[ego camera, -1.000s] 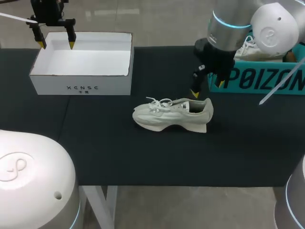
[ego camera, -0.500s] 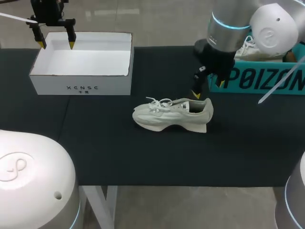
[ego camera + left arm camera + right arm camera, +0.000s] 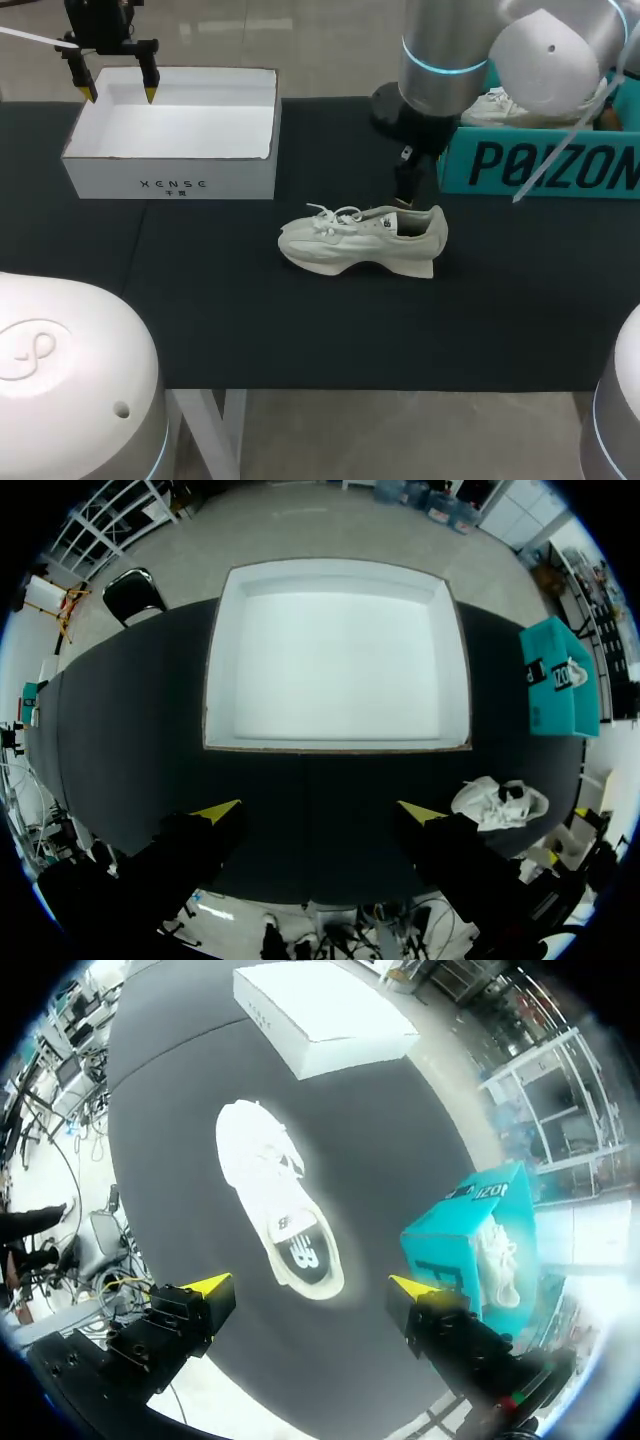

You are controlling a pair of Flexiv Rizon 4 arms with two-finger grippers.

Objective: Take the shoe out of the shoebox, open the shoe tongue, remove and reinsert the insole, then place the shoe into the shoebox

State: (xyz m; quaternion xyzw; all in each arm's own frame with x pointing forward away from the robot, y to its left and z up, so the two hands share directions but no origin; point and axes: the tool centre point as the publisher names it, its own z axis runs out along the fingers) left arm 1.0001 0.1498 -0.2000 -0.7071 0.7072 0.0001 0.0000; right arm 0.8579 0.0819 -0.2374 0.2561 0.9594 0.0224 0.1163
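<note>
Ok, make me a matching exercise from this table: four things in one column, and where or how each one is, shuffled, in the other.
Column one:
1. shoe
2. white shoebox
3. teal box
4. left pincer

Column two:
A. holds another shoe
B. open, above the white shoebox
C. on its sole on the black table
D. empty

Pairs: 1-C, 2-D, 3-A, 4-B

A: Item one?
B: Teal box [image 3: 540, 165], open-topped, on the black tabletop [image 3: 300, 330], just beside the right tool [image 3: 307, 1285].
A: Contents?
B: One white sneaker [image 3: 500, 103], lying inside.
</note>
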